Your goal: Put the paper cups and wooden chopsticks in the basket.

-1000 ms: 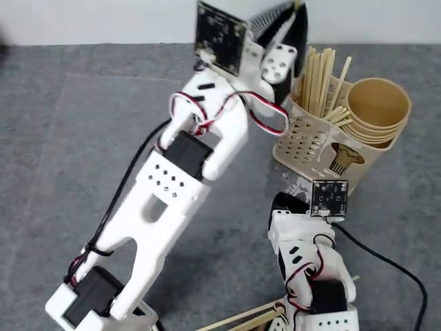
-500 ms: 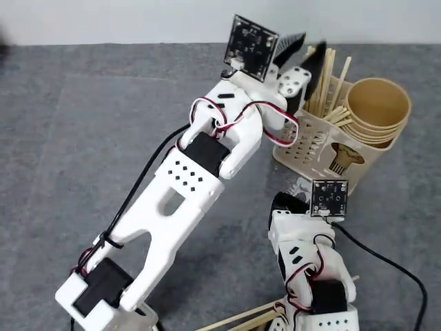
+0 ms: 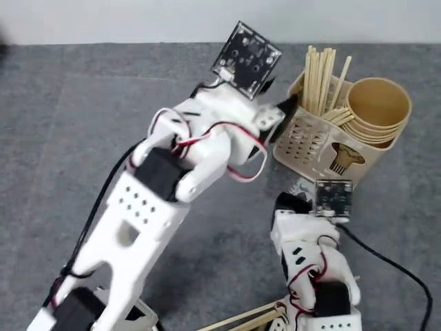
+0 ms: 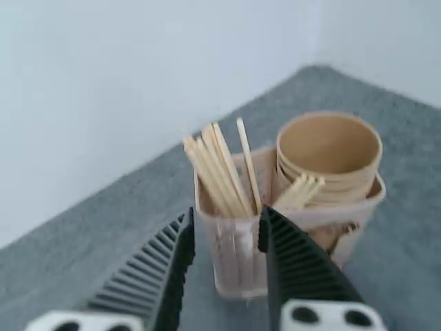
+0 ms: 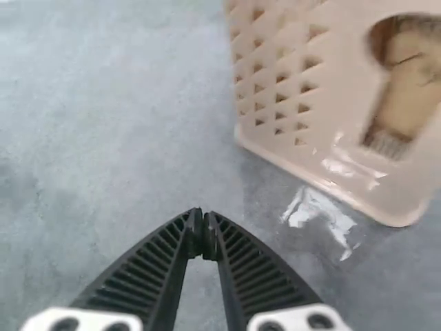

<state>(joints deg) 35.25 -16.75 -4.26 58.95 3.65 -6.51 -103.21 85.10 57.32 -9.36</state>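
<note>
Chopsticks [image 3: 318,76] and paper cups [image 3: 377,107] stand in the basket [image 3: 303,141]; the released left tool [image 4: 226,221], just beside it, might tip it; right tool [image 5: 202,234] clenched.

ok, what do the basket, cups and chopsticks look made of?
The basket looks like molded beige plastic, faintly glossy, with lattice walls. The cups look like matte tan paper, thin rims nested. The chopsticks look like pale bare wood, maybe bamboo.

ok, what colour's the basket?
The basket is pale beige, its wall pierced with rows of small holes. The right wrist view shows it best.
</note>
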